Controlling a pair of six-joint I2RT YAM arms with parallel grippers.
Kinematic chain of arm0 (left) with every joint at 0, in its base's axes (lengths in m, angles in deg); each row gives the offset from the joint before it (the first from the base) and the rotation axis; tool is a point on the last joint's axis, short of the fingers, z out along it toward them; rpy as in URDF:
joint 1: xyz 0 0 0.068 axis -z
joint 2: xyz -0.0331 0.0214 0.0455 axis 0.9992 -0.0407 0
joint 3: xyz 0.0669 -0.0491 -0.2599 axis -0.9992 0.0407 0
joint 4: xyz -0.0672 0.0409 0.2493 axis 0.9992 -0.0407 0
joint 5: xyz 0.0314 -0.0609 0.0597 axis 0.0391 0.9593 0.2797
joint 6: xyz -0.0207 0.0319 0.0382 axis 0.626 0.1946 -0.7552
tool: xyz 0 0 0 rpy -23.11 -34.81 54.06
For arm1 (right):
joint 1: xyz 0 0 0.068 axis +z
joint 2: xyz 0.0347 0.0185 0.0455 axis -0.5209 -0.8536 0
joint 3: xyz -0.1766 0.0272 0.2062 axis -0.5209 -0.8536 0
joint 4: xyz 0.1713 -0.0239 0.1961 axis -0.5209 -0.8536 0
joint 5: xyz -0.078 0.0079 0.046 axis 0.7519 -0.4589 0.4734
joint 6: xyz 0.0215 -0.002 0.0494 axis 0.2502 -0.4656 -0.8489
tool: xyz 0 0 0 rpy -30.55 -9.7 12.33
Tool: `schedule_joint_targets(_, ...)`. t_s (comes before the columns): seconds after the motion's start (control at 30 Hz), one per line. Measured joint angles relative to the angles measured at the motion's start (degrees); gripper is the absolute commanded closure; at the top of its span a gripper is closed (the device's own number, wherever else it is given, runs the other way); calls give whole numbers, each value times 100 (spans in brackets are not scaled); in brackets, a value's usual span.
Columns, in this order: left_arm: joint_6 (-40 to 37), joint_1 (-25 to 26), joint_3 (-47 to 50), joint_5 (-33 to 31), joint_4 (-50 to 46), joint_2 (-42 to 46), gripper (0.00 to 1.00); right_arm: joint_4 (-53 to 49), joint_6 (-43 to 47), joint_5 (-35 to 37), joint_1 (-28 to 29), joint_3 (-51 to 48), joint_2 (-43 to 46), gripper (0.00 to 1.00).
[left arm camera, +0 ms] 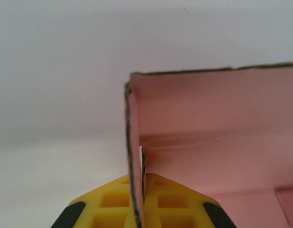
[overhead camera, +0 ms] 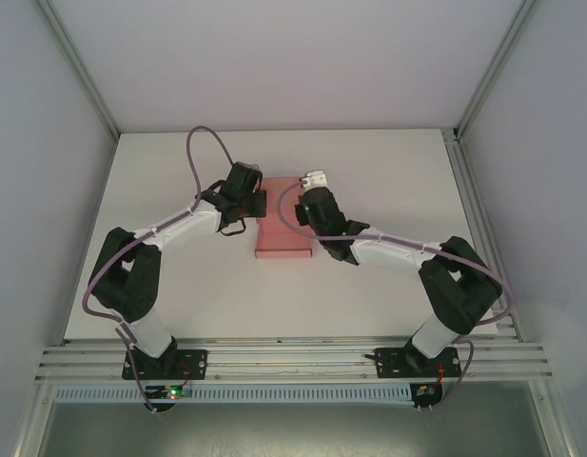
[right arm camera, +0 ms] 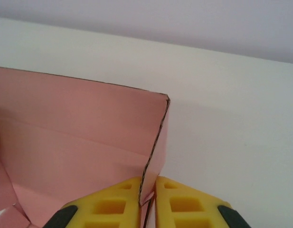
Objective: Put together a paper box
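Folding of the side walls looks to be the step in hand. The paper box (overhead camera: 279,236) lies near the middle of the tabletop (overhead camera: 388,181), between the two arms, with walls raised but its shape not yet closed.

In the left wrist view the left fingers (left arm camera: 108,202) are pressed together on the box's left end wall. The thin card edge stands upright between the yellow pads and meets the long far wall at a corner. In the right wrist view the right fingers (right arm camera: 106,202) stand slightly open around the opposite end wall, low on its edge. A loose flap shows at the lower left of that view, so I judge the folding unfinished.

The left arm (overhead camera: 169,233) reaches forward and inward from its base, elbow out to the left, wrist turned toward the box's left side. The right arm (overhead camera: 398,249) mirrors it from the other side, and both wrists sit by the far half of the box.

The next move probably calls for both arms to work together, keeping the two walls square while the remaining flaps are brought in. Card this thin is likely to buckle or crease off its fold lines if one side pulls harder than the other
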Motion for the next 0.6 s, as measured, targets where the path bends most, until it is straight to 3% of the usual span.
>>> schedule_joint_targets(0.2, 164, 0, 393, -20, 509, 24, 96, 761, 35, 396, 271, -339, -39, 87)
schedule_joint_targets(0.6, -188, 374, 2540, 94, 2470, 1185, 89, 2509, 197, 208, 590, -2159, 367, 88)
